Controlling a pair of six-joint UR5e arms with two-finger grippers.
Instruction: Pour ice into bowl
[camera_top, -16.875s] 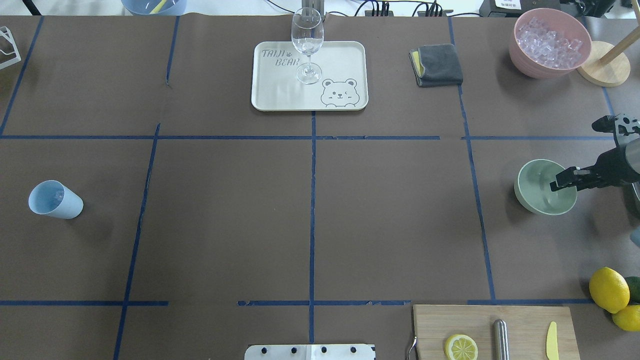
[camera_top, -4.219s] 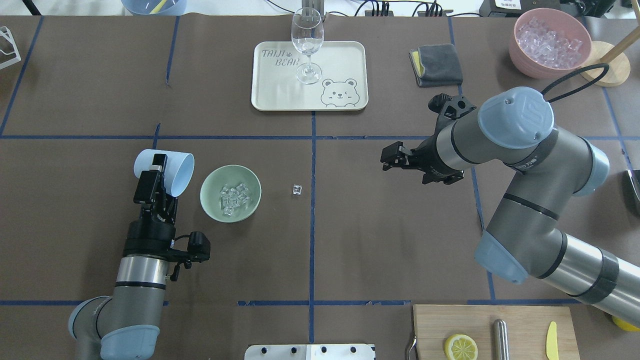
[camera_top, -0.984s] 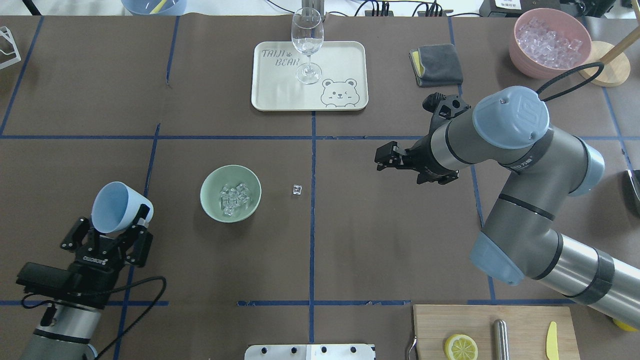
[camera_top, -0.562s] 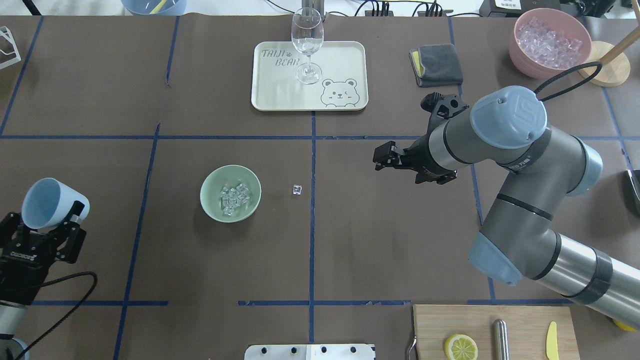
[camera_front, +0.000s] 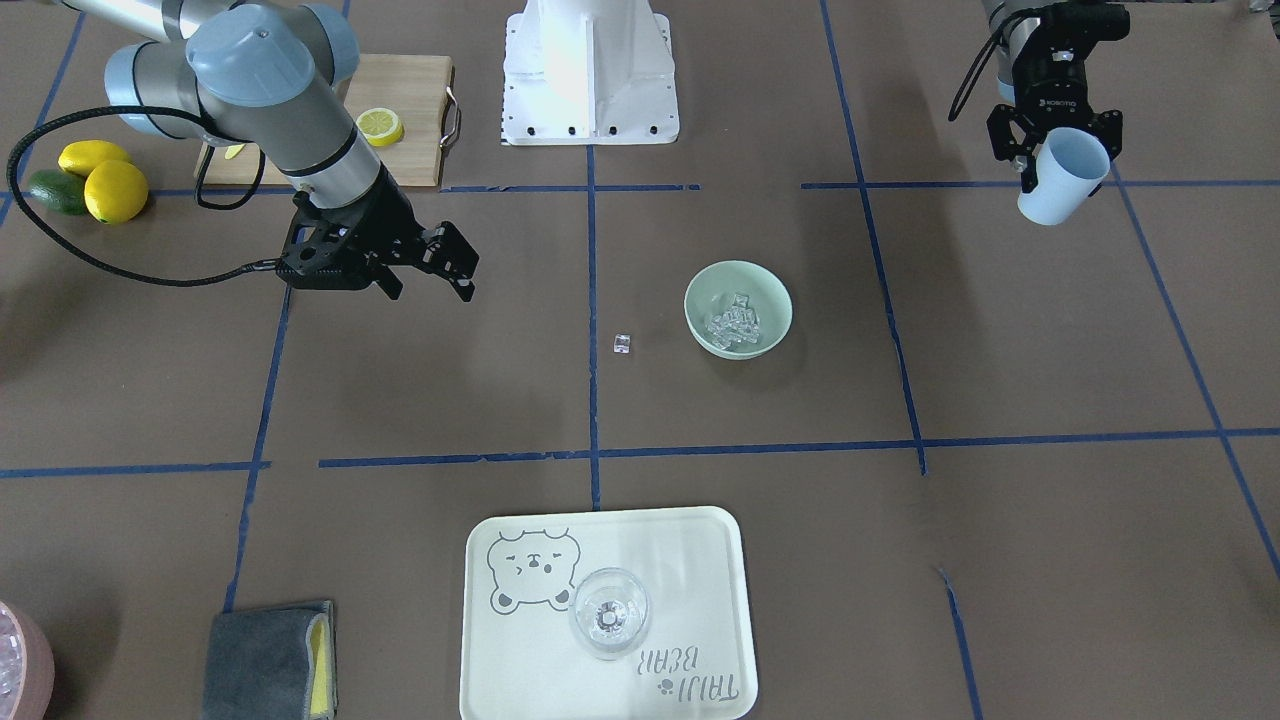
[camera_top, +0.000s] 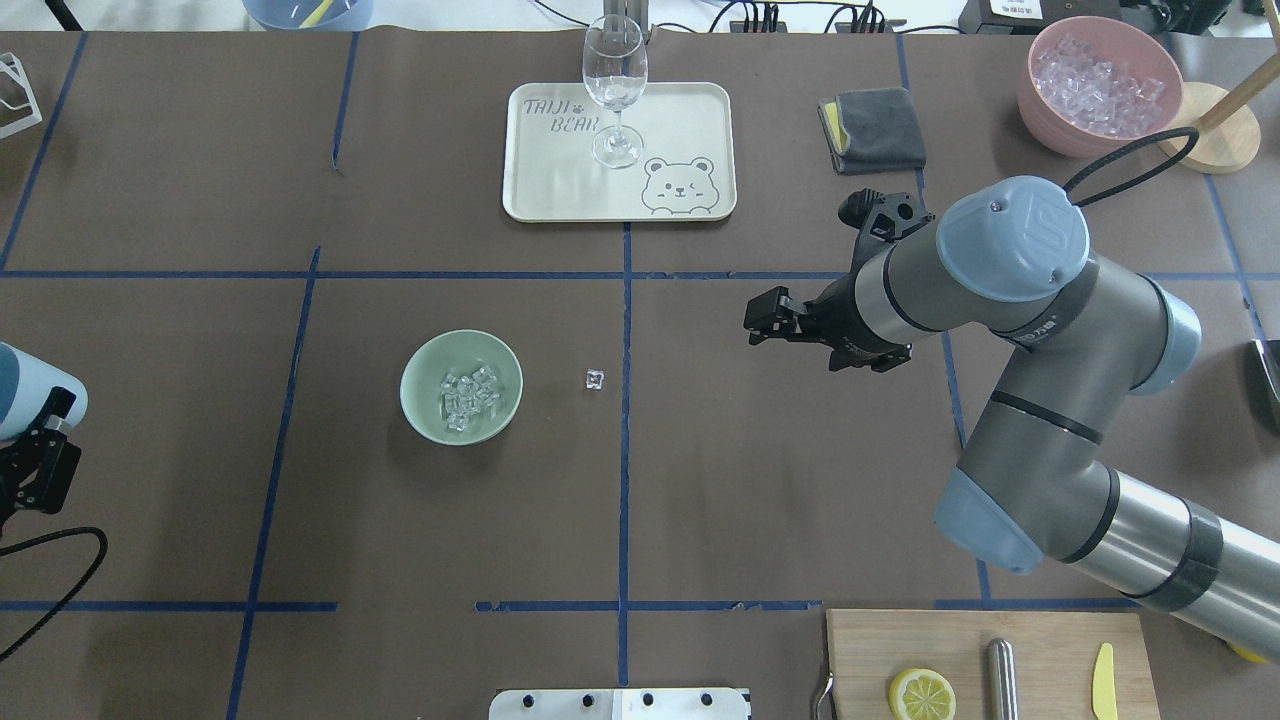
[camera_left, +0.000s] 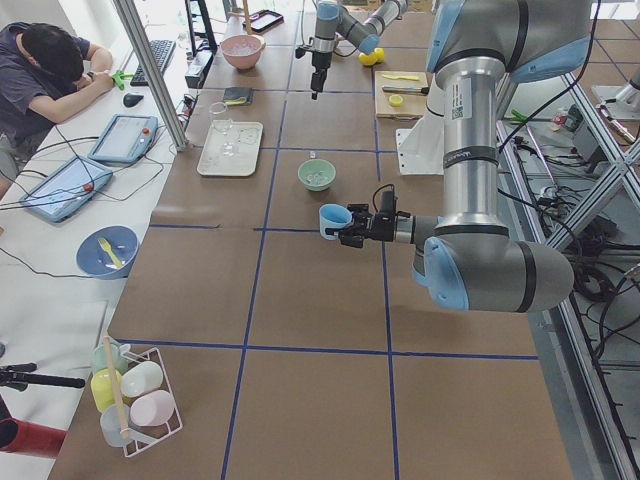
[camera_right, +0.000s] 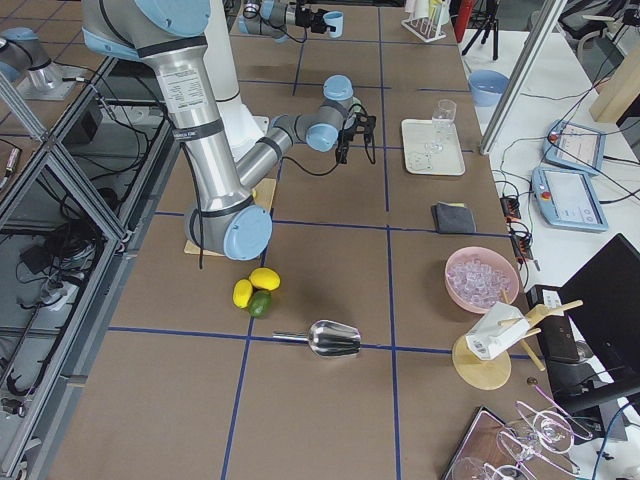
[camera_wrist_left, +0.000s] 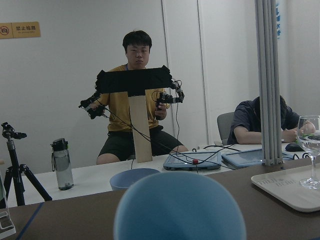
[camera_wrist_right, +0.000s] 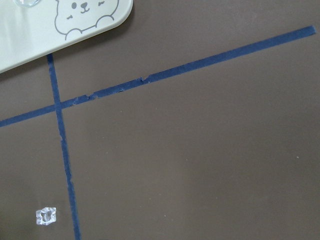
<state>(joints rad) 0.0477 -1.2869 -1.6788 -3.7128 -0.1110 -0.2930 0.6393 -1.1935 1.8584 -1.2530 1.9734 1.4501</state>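
Observation:
The sage-green bowl (camera_top: 428, 362) stands left of the table's middle, but right of it in the front view (camera_front: 765, 288). A heap of ice (camera_top: 468, 398) lies in it. One stray cube (camera_top: 594, 379) lies on the table to its right and shows in the right wrist view (camera_wrist_right: 46, 215). My left gripper (camera_front: 1065, 162) is shut on a pale blue cup (camera_front: 1062, 192), held above the table's left edge, well away from the bowl. The cup fills the bottom of the left wrist view (camera_wrist_left: 180, 207). My right gripper (camera_top: 757, 322) is open and empty, above the table to the right of the stray cube.
A cream tray (camera_top: 560, 170) with a wine glass (camera_top: 614, 85) sits at the back. A grey cloth (camera_top: 873, 130) and a pink bowl of ice (camera_top: 1100, 85) are back right. A cutting board (camera_top: 985, 650) with a lemon half is front right. Lemons (camera_front: 100, 180) lie near it.
My left arm has drawn back from beside the bowl to the table's left edge, carrying the cup, now no longer tipped. The right arm has moved in from the table's right edge. The bowl has moved from the right to left of the middle.

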